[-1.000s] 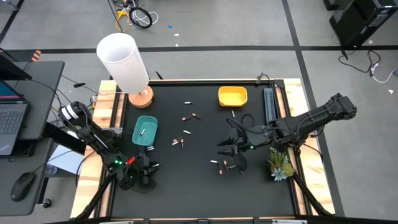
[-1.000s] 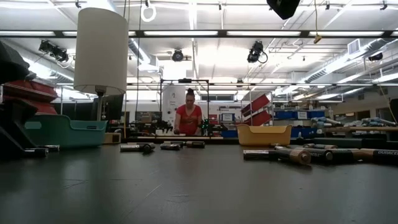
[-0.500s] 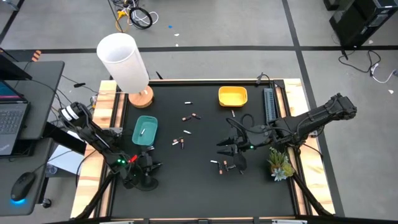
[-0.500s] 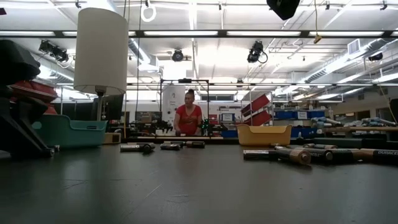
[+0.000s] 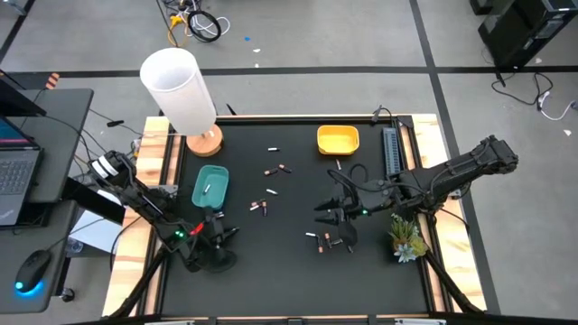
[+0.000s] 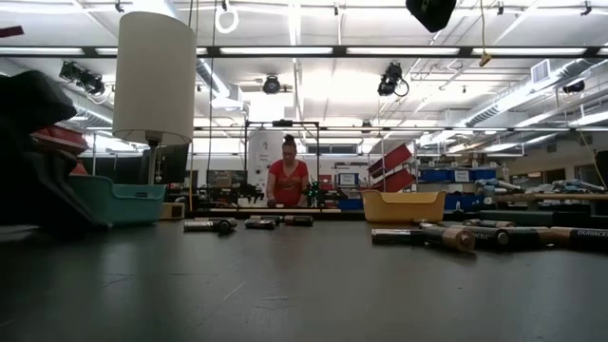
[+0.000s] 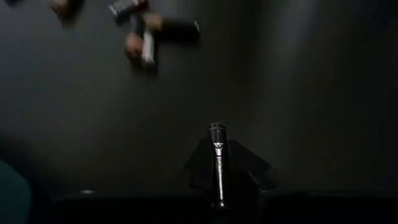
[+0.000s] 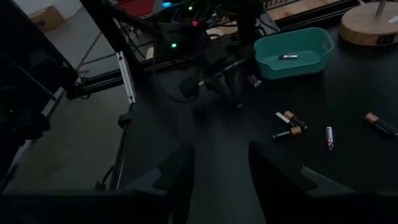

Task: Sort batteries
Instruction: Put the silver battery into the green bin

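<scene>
We see two dark, jointed arms with black cables looped along them; the left arm (image 5: pixel 144 206) shows green and red indicator lights, the right arm (image 5: pixel 442 181) a green one.

— From up here, can you read the left tool (image 5: pixel 219 236)?

— Barely; it's a dark knot over the black table (image 5: pixel 289 271). In its wrist view a thin battery (image 7: pixel 217 163) stands between the fingers, its lower end lost in shadow.

— The right tool (image 5: pixel 336 219)?

— Possibly spread. The batteries (image 5: pixel 330 240) beside it are too small to sort by colour.

— And low down?

— A dark blurred mass (image 6: pixel 33 152) covers the teal bin's (image 6: pixel 119 201) end.
</scene>
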Action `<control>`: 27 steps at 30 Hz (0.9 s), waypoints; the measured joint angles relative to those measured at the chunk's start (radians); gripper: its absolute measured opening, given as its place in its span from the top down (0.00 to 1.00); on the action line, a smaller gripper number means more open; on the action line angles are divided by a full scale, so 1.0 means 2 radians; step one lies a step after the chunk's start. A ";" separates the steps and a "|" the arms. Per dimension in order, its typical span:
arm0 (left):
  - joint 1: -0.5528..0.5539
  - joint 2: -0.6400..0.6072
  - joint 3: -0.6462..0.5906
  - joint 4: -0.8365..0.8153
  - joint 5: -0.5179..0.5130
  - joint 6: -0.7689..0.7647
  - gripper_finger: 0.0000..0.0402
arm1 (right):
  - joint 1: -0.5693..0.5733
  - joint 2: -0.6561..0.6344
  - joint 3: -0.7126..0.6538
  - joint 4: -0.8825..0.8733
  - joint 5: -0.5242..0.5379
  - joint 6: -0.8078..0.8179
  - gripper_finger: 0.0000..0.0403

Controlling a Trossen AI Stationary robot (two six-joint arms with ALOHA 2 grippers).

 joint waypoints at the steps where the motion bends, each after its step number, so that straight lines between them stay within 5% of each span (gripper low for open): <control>1: 0.003 0.000 0.003 0.003 -0.010 0.002 0.91 | 0.000 0.000 0.000 0.000 -0.001 0.000 0.60; 15: 0.049 -0.022 0.083 -0.015 -0.035 0.009 0.91 | 0.000 0.000 0.000 0.001 -0.001 -0.002 0.60; 23: 0.133 -0.084 0.239 -0.448 -0.023 -0.109 0.91 | 0.000 0.000 0.000 0.004 -0.005 -0.011 0.60; 27: 0.197 -0.103 0.277 -0.578 0.085 -0.101 0.91 | 0.000 0.000 0.000 0.005 -0.008 -0.012 0.60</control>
